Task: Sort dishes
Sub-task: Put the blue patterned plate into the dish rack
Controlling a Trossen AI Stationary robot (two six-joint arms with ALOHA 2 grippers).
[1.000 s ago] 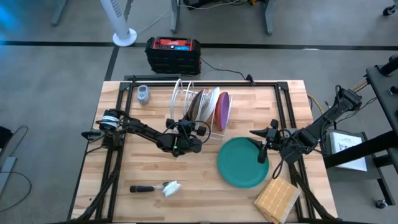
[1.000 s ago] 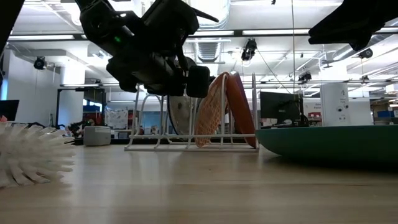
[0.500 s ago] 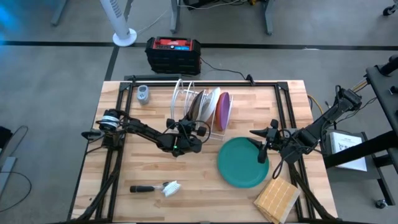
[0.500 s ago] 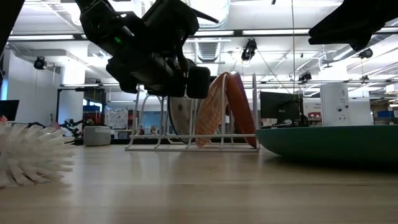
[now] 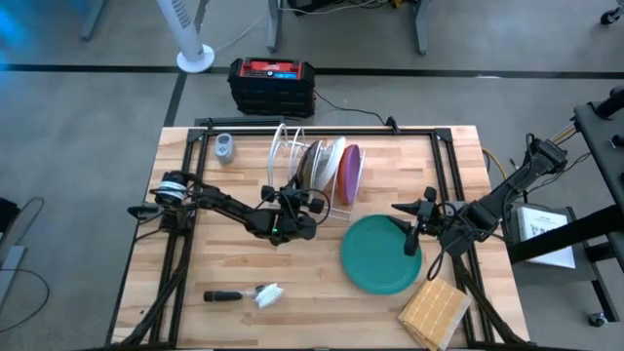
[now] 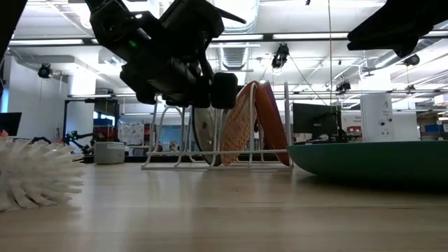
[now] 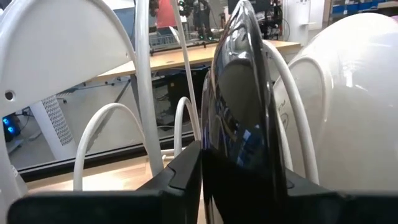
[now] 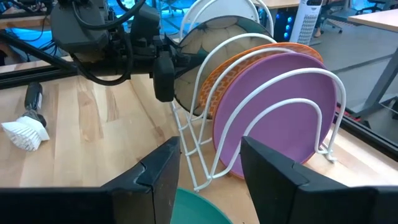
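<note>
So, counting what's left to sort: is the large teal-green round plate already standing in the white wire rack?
No, the large teal-green round plate lies flat on the wooden table, beside the white wire rack.

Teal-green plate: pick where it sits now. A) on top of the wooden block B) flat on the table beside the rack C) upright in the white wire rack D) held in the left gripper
B: the teal-green plate lies flat on the table, clear of the white wire rack.

grey floor (image 5: 88,136), white fan (image 5: 190,34), ceiling lights (image 6: 308,35)
</note>
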